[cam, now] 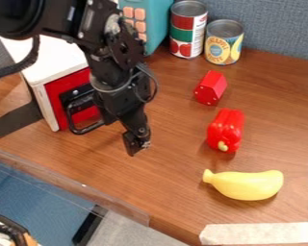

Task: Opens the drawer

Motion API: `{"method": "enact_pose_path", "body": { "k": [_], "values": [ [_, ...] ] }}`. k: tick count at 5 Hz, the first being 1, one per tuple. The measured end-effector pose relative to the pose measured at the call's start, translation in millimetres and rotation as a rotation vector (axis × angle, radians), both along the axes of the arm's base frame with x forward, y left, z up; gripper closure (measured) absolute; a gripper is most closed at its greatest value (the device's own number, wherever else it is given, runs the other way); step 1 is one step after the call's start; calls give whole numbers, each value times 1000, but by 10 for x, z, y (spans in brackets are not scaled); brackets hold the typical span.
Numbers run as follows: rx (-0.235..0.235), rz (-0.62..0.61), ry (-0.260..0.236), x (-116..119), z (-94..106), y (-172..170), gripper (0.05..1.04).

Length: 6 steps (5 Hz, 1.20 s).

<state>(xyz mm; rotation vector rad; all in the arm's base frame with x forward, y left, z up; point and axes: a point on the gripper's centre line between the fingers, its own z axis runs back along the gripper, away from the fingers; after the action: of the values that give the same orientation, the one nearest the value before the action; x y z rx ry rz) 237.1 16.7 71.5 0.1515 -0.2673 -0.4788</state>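
At the left stands a white box point(50, 55) with a red drawer front point(61, 91) set in its side. A black handle point(86, 129) sticks out from the red front toward the lower right. The black gripper point(137, 145) hangs down just right of the handle, its tip low over the wooden table. Part of the arm passes in front of the box and covers the right part of the drawer front. Whether the gripper touches the handle cannot be told.
Two cans point(188, 29) point(224, 42) and a teal toy point(153, 17) stand at the back. A red block point(211, 88), a red pepper point(225, 129) and a yellow banana point(245, 185) lie on the table point(173, 178) to the right. The table's edge runs along the lower left.
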Motion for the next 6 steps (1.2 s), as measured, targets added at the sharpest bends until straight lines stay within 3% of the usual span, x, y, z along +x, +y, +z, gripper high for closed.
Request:
{"method": "enact_pose_path", "body": {
  "k": [1,6],
  "values": [
    [50,-7,-3,66,-28,80,84],
    [66,111,-4,288,-206,372,84]
  ]
}}
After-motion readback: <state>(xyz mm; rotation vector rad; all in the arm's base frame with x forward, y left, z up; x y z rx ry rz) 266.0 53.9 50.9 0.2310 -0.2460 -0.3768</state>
